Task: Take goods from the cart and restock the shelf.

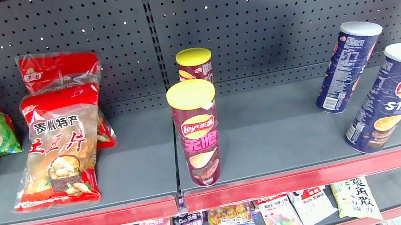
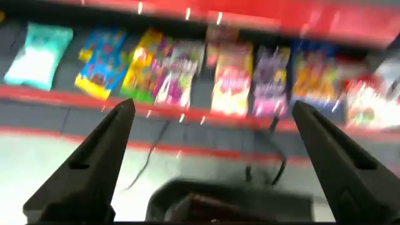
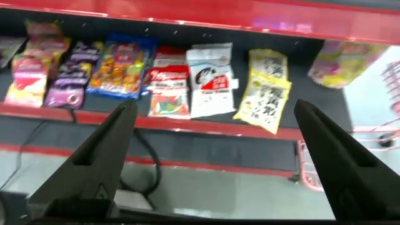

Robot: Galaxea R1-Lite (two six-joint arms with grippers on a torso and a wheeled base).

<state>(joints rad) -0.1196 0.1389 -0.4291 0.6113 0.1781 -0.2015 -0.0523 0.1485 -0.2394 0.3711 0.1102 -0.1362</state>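
A maroon chip can [image 1: 197, 133] with a yellow lid stands upright at the front edge of the upper shelf [image 1: 276, 132], and a second maroon can [image 1: 195, 66] stands just behind it. To the right are two blue cans [image 1: 391, 98], and to the left are red snack bags [image 1: 57, 151]. The left hand [image 2: 214, 105] is released and holds nothing, and so is the right hand [image 3: 215, 104]. Both hang before the lower shelf [image 3: 206, 125], which carries small packets [image 3: 209, 81].

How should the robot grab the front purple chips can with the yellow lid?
Around the middle of its round body, coming from the front with a finger each side. The front can stands upright near the shelf edge, bare shelf beside it, so fingers should fit. A second can stands behind it, so don't push back.
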